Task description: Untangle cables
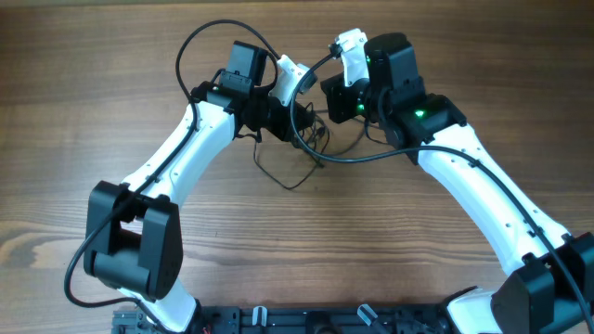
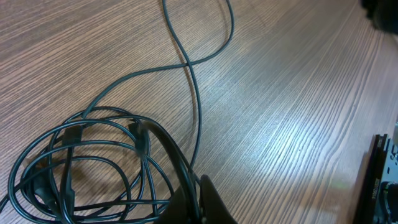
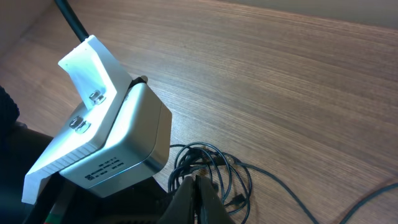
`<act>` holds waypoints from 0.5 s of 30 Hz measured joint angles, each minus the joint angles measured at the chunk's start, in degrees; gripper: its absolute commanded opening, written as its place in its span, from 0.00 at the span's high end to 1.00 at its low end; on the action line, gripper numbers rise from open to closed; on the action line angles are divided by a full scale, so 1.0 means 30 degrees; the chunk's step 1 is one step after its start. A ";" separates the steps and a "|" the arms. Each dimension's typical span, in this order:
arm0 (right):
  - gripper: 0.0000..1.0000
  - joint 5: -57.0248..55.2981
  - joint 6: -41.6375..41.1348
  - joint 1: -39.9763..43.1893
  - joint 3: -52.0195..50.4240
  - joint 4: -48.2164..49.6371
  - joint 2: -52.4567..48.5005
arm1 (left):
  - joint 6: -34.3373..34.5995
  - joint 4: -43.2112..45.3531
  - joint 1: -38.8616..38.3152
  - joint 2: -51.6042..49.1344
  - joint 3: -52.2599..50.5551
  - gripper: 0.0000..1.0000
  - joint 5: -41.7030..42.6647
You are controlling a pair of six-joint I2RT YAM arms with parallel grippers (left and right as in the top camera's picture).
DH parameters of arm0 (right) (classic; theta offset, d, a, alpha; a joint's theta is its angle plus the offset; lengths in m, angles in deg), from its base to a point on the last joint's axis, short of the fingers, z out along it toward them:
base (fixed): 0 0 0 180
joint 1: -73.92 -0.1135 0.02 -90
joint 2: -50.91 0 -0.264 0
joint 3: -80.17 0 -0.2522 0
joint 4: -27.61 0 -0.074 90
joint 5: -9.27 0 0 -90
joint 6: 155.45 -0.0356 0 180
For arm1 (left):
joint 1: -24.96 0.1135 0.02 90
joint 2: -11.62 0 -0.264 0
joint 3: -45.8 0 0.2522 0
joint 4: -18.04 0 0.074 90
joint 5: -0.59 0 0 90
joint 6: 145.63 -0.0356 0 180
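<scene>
Both arms meet at upper centre of the overhead view, probably so each can work one side of the tangle. The cables (image 2: 93, 165) lie on the table (image 2: 298, 93) as one loose coil, lower left in the left wrist view. One long strand (image 2: 196, 93) runs off to the top edge. The left gripper (image 2: 200, 194) is closed well above the coil, and whether it pinches a wire is unclear. The right gripper (image 3: 196, 193) is closed too, high above the loops. That makes two grippers and one coil, but the number of cables cannot be told.
</scene>
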 measured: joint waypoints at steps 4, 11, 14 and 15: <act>0.93 -0.0102 -0.0270 0.0000 0.0000 -0.0750 0.0007 | 0.0000 -0.0175 0.0000 0.0000 0.0000 0.96 0.0000; 0.77 -0.2055 -0.0911 0.0000 0.0000 -0.1654 0.0036 | 0.0000 0.0335 0.0197 0.0000 0.0000 0.96 0.0000; 0.60 -0.2324 -0.0976 0.0000 0.0000 -0.1719 0.0036 | 0.0000 0.0605 0.0772 0.0386 -0.0007 0.96 -0.0022; 0.57 -0.2419 -0.1151 0.0000 0.0000 -0.1880 0.0036 | 0.0000 0.0721 0.0991 0.0801 -0.0044 0.96 -0.0066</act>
